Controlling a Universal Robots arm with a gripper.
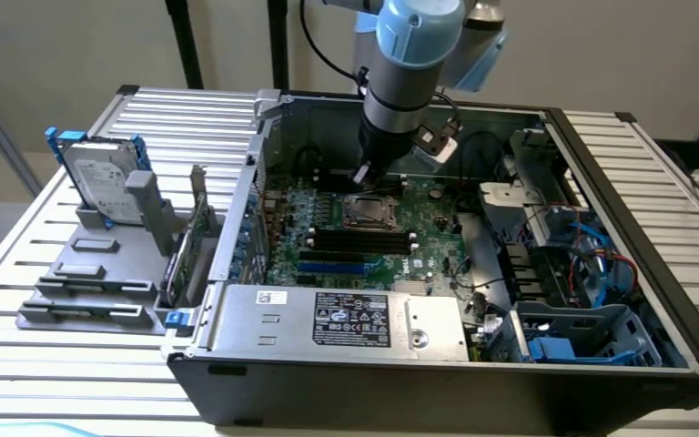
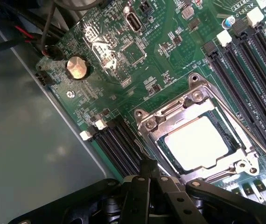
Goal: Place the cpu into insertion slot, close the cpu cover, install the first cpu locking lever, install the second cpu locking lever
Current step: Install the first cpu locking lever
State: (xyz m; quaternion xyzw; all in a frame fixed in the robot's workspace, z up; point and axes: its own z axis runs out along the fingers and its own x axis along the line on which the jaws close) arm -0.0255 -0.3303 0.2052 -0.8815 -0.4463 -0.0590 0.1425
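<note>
Jaws pressed together with nothing seen between them, the gripper (image 1: 363, 177) (image 2: 147, 170) points down into the open computer case (image 1: 653, 273). It hangs from an arm (image 1: 404, 82) that drops almost straight from 12 o'clock in the exterior view. On that view's clock face, centred on the insertion slot (image 1: 349, 221), the fingertips hang at 12 o'clock, just beside the slot's rim. The wrist view puts their joined tip right at the edge of the socket's metal frame, next to a bank of black memory slots (image 2: 116, 147); whether it touches anything there cannot be told. The cpu (image 2: 199, 142) lies flat inside the slot, pale and square, and the cpu cover (image 2: 189, 105) lies down over it, so the chip shows through the central window. A thin wire lever (image 2: 252, 133) runs along one side of the socket; whether it is latched cannot be told. Inside the case, a silver power supply (image 1: 325, 319) sits at 6 o'clock, and blue cables (image 1: 592, 259) crowd 3 to 4 o'clock. Outside the case, at 9 o'clock, a hard drive (image 1: 97, 177) stands upright in a grey holder (image 1: 95, 264) on the slatted table (image 1: 34, 364). Room is tight: the case's far wall lies close behind the arm at 12 o'clock and memory slots lie just at 6 o'clock of the socket, while the space straight above the board is open.
</note>
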